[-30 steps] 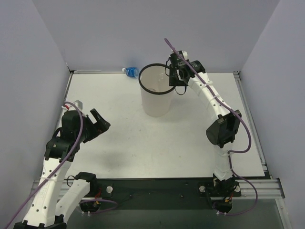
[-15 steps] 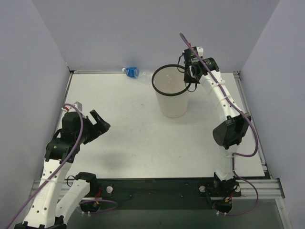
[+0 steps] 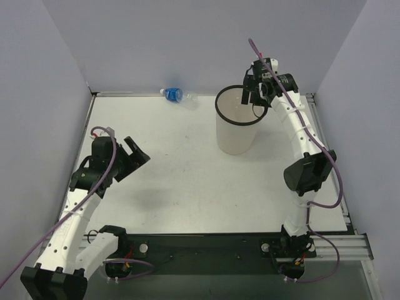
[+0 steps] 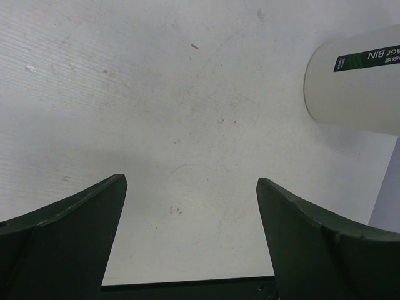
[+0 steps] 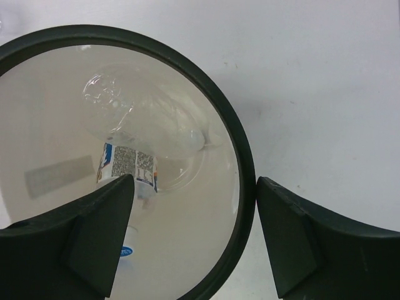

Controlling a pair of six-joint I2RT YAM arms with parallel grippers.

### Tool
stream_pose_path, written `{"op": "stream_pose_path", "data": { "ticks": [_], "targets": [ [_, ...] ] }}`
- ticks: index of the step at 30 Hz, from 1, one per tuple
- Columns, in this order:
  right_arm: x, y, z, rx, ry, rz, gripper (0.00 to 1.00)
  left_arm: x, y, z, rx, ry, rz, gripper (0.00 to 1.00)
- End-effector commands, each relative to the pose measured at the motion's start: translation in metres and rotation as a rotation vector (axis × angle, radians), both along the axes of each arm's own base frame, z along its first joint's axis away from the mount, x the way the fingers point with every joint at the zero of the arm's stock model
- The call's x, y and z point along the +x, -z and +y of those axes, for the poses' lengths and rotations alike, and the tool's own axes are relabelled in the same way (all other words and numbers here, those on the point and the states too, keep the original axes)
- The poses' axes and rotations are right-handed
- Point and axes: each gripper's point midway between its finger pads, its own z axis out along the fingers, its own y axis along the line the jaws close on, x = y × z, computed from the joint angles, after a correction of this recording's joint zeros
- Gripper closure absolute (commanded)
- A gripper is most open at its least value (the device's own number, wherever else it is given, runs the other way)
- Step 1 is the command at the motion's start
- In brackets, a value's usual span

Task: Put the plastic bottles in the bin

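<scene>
The bin stands at the back right of the table, black rim up. My right gripper hovers open over its far-right rim; in the right wrist view the gripper straddles the rim, one finger inside and one outside, touching nothing. Inside the bin lie an unlabelled clear bottle and a bottle with a white-blue-red label. A blue-labelled bottle lies on the table by the back wall, left of the bin. My left gripper is open and empty at the table's left, and in its own view only bare table shows between the fingers.
Grey walls close in the table at the back and on both sides. The bin's lower wall shows at the upper right of the left wrist view. A metal rail runs along the table's right edge.
The bin slid to the right with my right gripper shut on its rim; the gripper has now opened and let the rim go. My left arm edged forward a little.
</scene>
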Motion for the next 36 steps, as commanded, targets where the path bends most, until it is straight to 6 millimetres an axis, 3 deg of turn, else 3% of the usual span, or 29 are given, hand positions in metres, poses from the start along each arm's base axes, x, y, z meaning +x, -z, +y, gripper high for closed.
{"op": "stream_pose_path", "data": {
  "ticks": [1, 7, 10, 11, 12, 14, 15, 16, 17, 18, 20, 22, 23, 24, 25, 26, 27, 36],
  "targets": [
    [-0.017, -0.045, -0.002, 0.06, -0.004, -0.091, 0.26, 0.031, -0.006, -0.018, -0.138, -0.046, -0.04, 0.03],
    [-0.05, -0.077, -0.005, 0.125, -0.01, -0.148, 0.26, 0.073, 0.006, -0.041, -0.307, -0.15, -0.029, 0.03],
    [-0.076, -0.089, -0.007, 0.15, -0.038, -0.176, 0.25, 0.102, 0.008, -0.056, -0.358, -0.208, -0.038, 0.03],
    [-0.088, -0.1, -0.011, 0.157, -0.039, -0.205, 0.25, 0.114, 0.0, -0.065, -0.39, -0.206, -0.065, 0.03],
    [-0.095, -0.091, -0.015, 0.146, -0.034, -0.184, 0.25, 0.128, 0.015, -0.069, -0.377, -0.226, -0.039, 0.03],
    [-0.113, -0.098, -0.021, 0.156, -0.03, -0.205, 0.25, 0.153, -0.002, -0.089, -0.434, -0.221, -0.081, 0.02],
    [-0.119, -0.09, -0.023, 0.151, -0.027, -0.188, 0.25, 0.166, 0.016, -0.097, -0.431, -0.226, -0.05, 0.02],
    [-0.125, -0.091, -0.024, 0.151, -0.032, -0.191, 0.25, 0.182, 0.0, -0.105, -0.454, -0.223, -0.083, 0.02],
    [-0.134, -0.098, -0.028, 0.155, -0.032, -0.217, 0.25, 0.193, -0.001, -0.111, -0.462, -0.246, -0.095, 0.02],
    [-0.139, -0.099, -0.029, 0.151, -0.034, -0.222, 0.25, 0.206, 0.014, -0.115, -0.453, -0.261, -0.073, 0.03],
    [-0.151, -0.102, -0.033, 0.15, -0.035, -0.237, 0.25, 0.231, -0.002, -0.118, -0.467, -0.305, -0.131, 0.03],
    [-0.16, -0.1, -0.033, 0.159, -0.045, -0.23, 0.25, 0.25, 0.01, -0.122, -0.464, -0.327, -0.134, 0.03],
    [-0.168, -0.105, -0.034, 0.174, -0.045, -0.245, 0.25, 0.265, -0.007, -0.126, -0.496, -0.327, -0.18, 0.03],
    [-0.171, -0.104, -0.034, 0.18, -0.042, -0.244, 0.25, 0.275, 0.011, -0.131, -0.487, -0.333, -0.157, 0.03],
    [-0.174, -0.102, -0.035, 0.186, -0.037, -0.245, 0.25, 0.283, 0.012, -0.135, -0.498, -0.333, -0.157, 0.03],
    [-0.18, -0.099, -0.035, 0.193, -0.039, -0.241, 0.25, 0.298, -0.006, -0.142, -0.546, -0.325, -0.201, 0.03],
    [-0.183, -0.096, -0.035, 0.203, -0.032, -0.235, 0.25, 0.309, 0.012, -0.145, -0.546, -0.332, -0.181, 0.03],
    [-0.193, -0.096, -0.039, 0.191, -0.035, -0.237, 0.25, 0.382, 0.027, -0.168, -0.618, -0.377, -0.211, 0.03]
  ]
}}
